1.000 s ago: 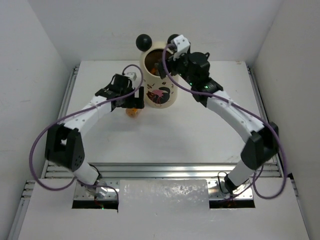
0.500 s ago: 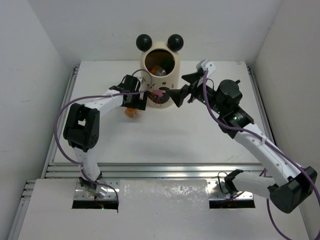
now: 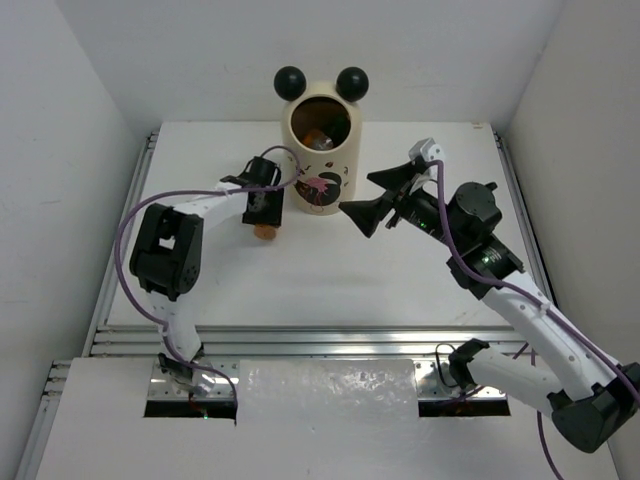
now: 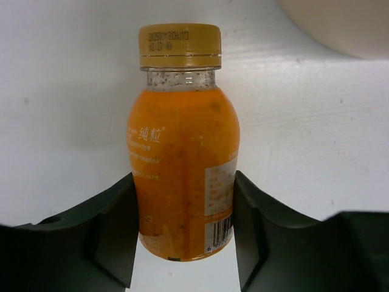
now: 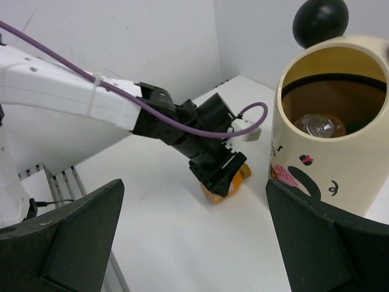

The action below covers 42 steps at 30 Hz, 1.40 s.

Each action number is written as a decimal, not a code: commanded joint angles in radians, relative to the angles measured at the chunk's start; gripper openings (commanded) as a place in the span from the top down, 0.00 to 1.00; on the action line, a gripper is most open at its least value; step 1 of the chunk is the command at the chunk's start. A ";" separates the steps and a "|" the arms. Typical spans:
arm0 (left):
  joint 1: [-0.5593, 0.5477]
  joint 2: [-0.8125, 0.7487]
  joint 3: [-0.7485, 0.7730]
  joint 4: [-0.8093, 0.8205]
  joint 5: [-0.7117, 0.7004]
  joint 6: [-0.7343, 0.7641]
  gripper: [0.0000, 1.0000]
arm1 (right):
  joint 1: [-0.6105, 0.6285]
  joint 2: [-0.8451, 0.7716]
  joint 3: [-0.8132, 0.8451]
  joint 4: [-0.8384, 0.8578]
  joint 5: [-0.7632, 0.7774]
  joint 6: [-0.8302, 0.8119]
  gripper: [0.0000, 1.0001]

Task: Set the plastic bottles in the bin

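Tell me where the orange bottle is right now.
In the top view the orange bottle lies on the table just left of the bin, between the fingers of the left gripper.

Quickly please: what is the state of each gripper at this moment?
Left gripper: closed on the orange bottle.
Right gripper: open wide, holding nothing.

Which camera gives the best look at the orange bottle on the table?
Left wrist: the orange bottle fills the frame, cap and label clear, between the jaws. Top external shows only an orange speck; right wrist, a small patch near the bin.
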 commanded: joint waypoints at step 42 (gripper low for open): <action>-0.064 -1.174 -0.388 0.127 0.440 -0.177 0.00 | 0.176 0.177 0.181 0.036 0.014 0.098 1.00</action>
